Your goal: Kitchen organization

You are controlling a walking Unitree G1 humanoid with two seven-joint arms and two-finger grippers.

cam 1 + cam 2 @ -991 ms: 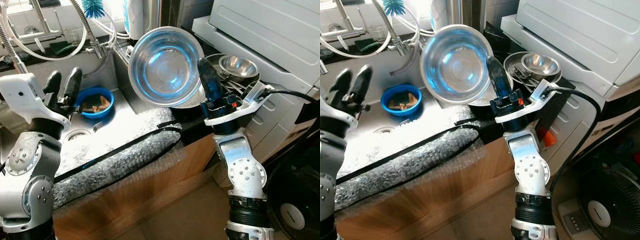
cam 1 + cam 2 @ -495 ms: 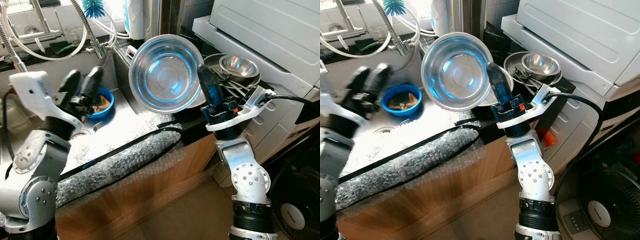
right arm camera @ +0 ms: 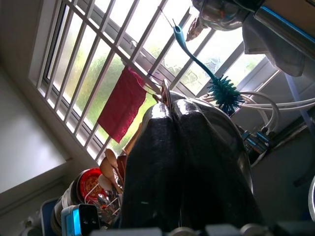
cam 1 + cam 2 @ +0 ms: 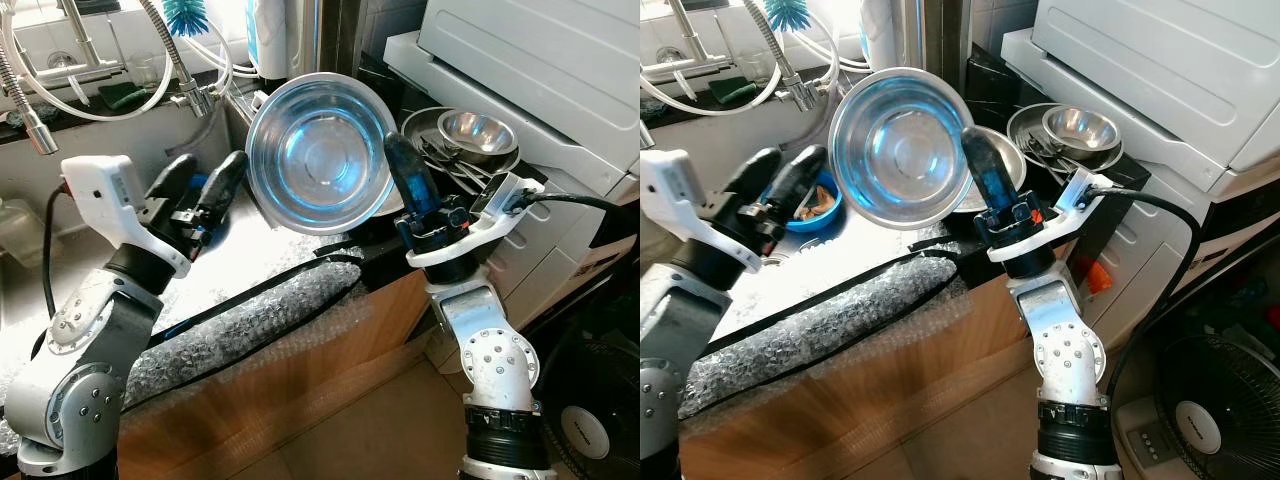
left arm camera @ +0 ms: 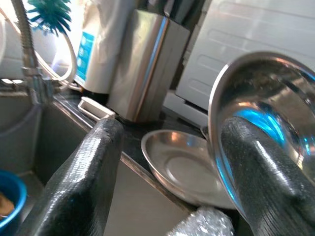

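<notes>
Steel bowl point(image 4: 321, 152) in R pincer point(image 4: 402, 168)

Nothing is reading clearly from here. The white container point(image 5: 96, 46) standing behind the sink is showing a blue label point(image 5: 89, 43) — print of some kind, but too small and blurred to make out. No other words, numbers or brand marks are coming through anywhere, apart from a small brand mark on the floor fan's hub.

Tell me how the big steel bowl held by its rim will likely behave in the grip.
Steel bowl: probably stiff and light, being thin metal. Its polished, reflective surface looks slippery, and the right end effector pinches only one rim edge, so it may pivot or slip. The open left end effector nearby could steady it.
</notes>
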